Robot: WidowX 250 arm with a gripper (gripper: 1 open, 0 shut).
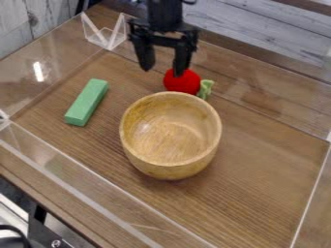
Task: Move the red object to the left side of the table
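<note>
Currently: black two-fingered claw (163, 66), open, nothing held, poised by round bright-red toy fruit w/ green leafy bit (181, 83) behind wooden bowl (171, 135); step = approach, next req'd centring, lowering, closing.

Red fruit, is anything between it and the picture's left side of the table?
The green block lies that way, slightly below a straight leftward line from the fruit. The open pincer is close above-left. The bowl sits below, not between.

Robot arm, one, dark, entering from the top of the view; gripper (165, 63), one, pointing downward, fingers spread wide apart
</note>
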